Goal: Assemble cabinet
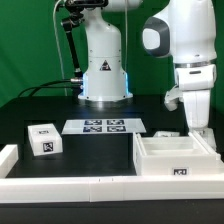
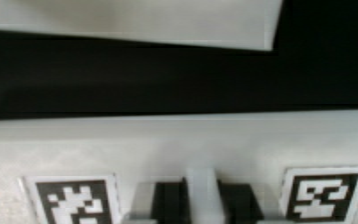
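The gripper (image 1: 196, 127) hangs over the far wall of the cabinet shell (image 1: 175, 158); it is clenched. A drawer block (image 1: 42, 140) lies well apart, at the exterior view's left. I judge the assembly is early and most of the joining is left.

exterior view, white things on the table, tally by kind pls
cabinet shell: 1
drawer block: 1
marker board: 1
rail: 1
small flat piece behind the shell, kind unclear: 1
total: 5
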Controlling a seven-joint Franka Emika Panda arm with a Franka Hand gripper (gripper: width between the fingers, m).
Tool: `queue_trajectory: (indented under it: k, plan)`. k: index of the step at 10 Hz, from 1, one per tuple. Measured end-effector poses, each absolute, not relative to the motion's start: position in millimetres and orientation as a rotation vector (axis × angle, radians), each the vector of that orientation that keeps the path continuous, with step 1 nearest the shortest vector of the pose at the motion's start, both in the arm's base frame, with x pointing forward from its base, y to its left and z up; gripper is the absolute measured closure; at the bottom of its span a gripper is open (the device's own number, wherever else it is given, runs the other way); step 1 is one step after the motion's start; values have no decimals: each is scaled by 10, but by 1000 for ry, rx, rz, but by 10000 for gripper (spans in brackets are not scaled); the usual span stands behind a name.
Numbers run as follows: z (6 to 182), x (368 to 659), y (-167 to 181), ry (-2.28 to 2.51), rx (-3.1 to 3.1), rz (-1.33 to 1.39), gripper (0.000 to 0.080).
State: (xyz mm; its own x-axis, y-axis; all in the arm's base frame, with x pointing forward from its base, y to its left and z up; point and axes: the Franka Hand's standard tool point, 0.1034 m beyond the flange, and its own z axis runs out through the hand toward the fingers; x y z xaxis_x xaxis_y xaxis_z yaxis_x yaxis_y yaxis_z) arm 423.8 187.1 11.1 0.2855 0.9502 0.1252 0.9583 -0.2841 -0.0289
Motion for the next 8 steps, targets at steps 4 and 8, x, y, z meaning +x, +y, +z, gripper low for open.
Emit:
queue_trajectory:
  k: [4, 8]
  plan:
    - [259, 4254, 1760, -1836, -2444, -97, 731]
    - [594, 4355, 1412, -1916, -2436, -75, 731]
